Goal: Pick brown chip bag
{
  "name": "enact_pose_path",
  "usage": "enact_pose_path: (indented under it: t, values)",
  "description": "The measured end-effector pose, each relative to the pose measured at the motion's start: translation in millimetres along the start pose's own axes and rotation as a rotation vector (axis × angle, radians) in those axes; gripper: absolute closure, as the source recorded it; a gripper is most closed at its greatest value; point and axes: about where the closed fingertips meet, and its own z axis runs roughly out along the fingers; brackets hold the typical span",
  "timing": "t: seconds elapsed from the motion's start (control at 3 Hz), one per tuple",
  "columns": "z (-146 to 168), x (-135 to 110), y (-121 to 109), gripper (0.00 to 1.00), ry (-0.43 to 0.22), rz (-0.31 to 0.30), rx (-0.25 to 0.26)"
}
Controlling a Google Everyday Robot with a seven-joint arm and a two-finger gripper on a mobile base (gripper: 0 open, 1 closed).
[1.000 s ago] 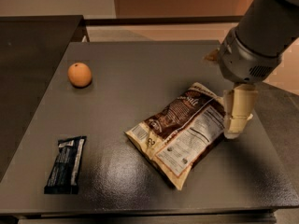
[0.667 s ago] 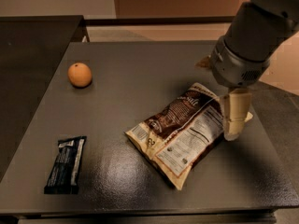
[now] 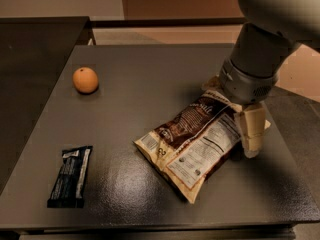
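Note:
The brown chip bag (image 3: pixel 200 141) lies flat on the dark table (image 3: pixel 150 84), right of centre, with its white nutrition panel and barcode facing up. My gripper (image 3: pixel 231 118) hangs over the bag's far right end. It is open. One cream finger (image 3: pixel 251 131) stands down at the bag's right edge. The other finger (image 3: pixel 212 83) only peeks out behind the wrist at the bag's far corner. The bag's top end lies between them, partly hidden by the grey wrist (image 3: pixel 250 79).
An orange (image 3: pixel 85 80) sits at the table's far left. A small dark blue and white wrapper (image 3: pixel 70 176) lies flat at the front left. The table's right edge runs close to the gripper, with floor beyond it. A second dark surface (image 3: pixel 35 59) adjoins on the left.
The arm has swung over the bag and the gripper has come slightly lower and nearer to the front. The bag, orange and wrapper have not moved.

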Motion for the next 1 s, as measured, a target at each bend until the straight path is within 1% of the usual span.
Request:
enact_pose_path:
  t: [0.33, 0.67, 1.0]
  values:
    - [13, 1, 2, 0.00, 0.008, -0.016, -0.004]
    - [23, -3, 1, 0.00, 0.004, -0.019, 0.009]
    - [28, -11, -3, 0.18, 0.000, -0.004, 0.041]
